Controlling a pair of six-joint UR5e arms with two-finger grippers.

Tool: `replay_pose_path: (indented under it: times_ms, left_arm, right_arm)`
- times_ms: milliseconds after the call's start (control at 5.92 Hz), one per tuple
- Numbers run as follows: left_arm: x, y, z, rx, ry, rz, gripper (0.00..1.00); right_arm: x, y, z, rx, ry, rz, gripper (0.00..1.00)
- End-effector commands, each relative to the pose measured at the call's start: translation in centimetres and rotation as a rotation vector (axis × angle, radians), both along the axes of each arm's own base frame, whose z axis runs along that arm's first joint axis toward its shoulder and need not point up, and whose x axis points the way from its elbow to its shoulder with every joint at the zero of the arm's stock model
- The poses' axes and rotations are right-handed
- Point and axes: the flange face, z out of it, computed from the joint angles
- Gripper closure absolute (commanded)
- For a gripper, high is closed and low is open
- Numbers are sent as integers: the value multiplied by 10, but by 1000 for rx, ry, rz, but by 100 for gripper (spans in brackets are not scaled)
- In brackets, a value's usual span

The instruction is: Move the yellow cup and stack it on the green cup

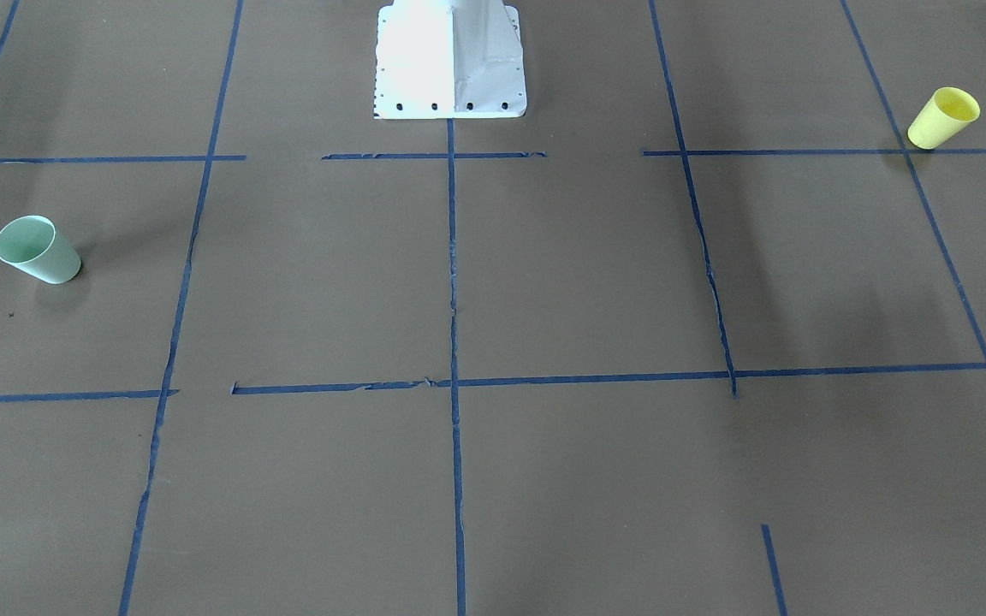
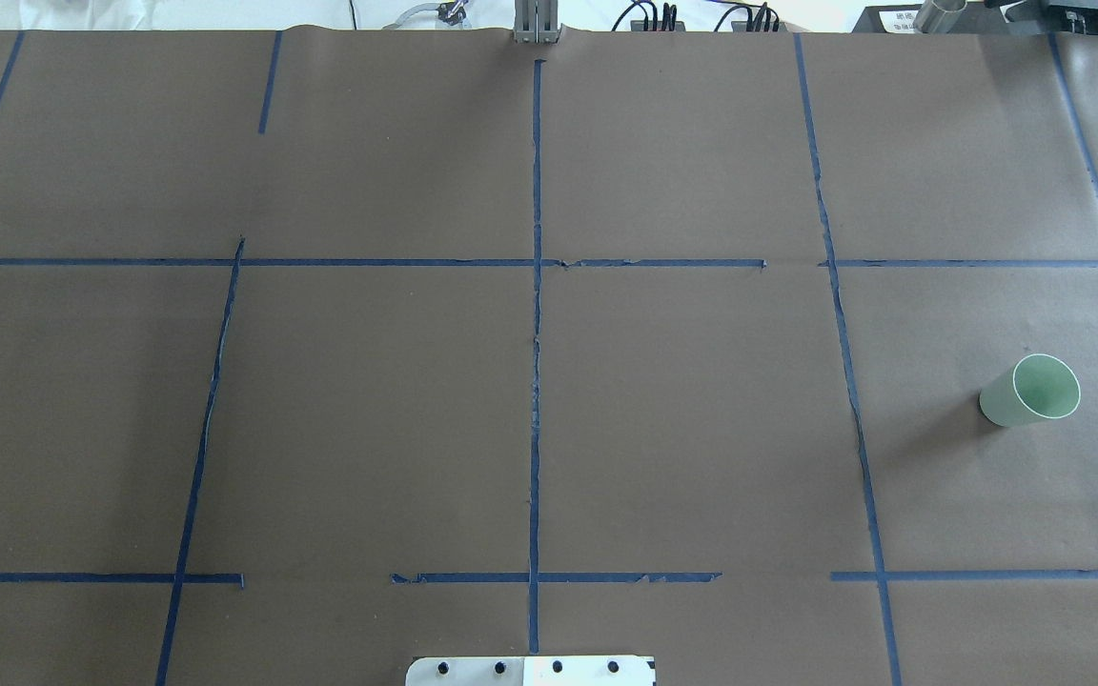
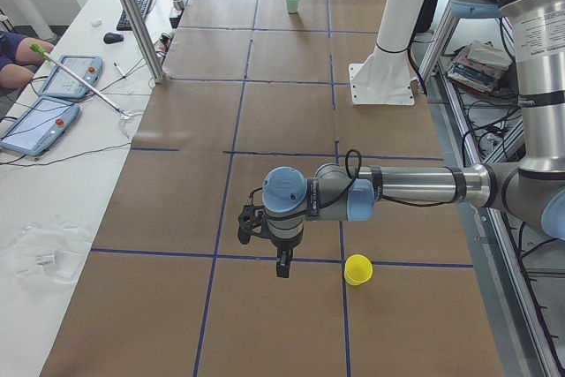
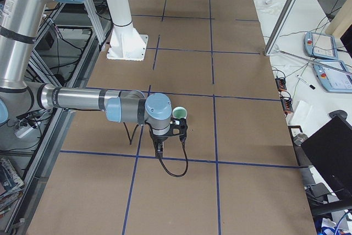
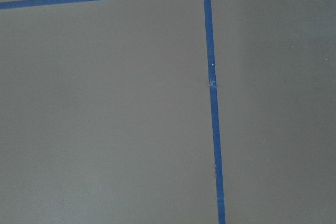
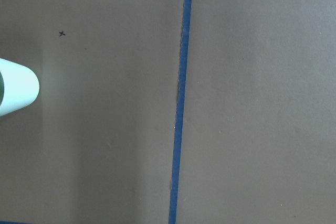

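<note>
The yellow cup [image 1: 943,117] stands upright on the brown table at the robot's left, also in the exterior left view [image 3: 357,268]. The green cup [image 1: 38,250] stands upright at the robot's right, also in the overhead view [image 2: 1030,391] and at the left edge of the right wrist view [image 6: 16,95]. My left gripper [image 3: 279,264] hangs above the table beside the yellow cup, apart from it. My right gripper [image 4: 160,146] hangs close beside the green cup [image 4: 179,115]. Both grippers show only in the side views, so I cannot tell whether they are open or shut.
The robot's white pedestal base [image 1: 450,60] stands at the table's robot-side edge, midway. Blue tape lines grid the brown table. A metal post [image 3: 132,15] and a desk with tablets [image 3: 53,86] lie beyond the table's far edge.
</note>
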Motion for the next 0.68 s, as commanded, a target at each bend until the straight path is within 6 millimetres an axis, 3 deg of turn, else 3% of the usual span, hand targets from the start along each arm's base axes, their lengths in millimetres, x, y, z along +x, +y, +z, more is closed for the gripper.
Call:
replay_pose_path:
  times_ms: [0,338,507]
  left_arm:
    - [1,2,-14,19,0,4,0]
    - [4,-4,-20,42,1,9,0]
    - [4,-53,-73,201,-9,7,0]
  right_arm:
    - [0,0,-1,2,0,0,0]
    - [0,0,-2,3,-2,1,0]
    - [0,0,-3,6,-6,2,0]
